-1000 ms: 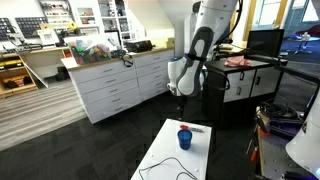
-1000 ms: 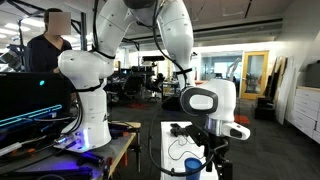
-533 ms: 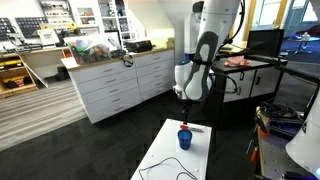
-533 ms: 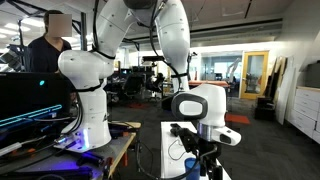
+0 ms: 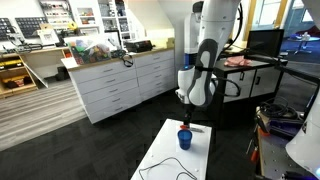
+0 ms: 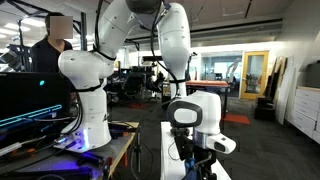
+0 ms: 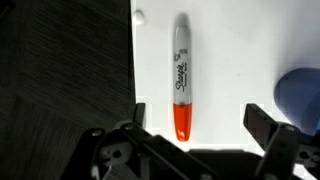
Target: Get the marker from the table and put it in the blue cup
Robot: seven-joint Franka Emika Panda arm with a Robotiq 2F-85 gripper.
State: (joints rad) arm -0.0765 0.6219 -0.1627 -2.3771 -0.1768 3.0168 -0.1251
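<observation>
The marker lies flat on the white table, grey body with a red cap pointing toward the wrist camera. It also shows in an exterior view at the table's far end. My gripper is open above it, one finger on each side of the red cap, not touching. In an exterior view the gripper hangs just above the blue cup and marker. The blue cup's rim shows at the right edge of the wrist view. In the exterior view from behind, the arm hides the marker and part of the cup.
A thin black cable loops across the near part of the table. A grey-white drawer cabinet with a cluttered top stands behind. The white base of my arm stands beside the table. The dark floor borders the table edge.
The arm has moved down and sideways, bringing the gripper lower over the marker. The marker and cup have not moved.
</observation>
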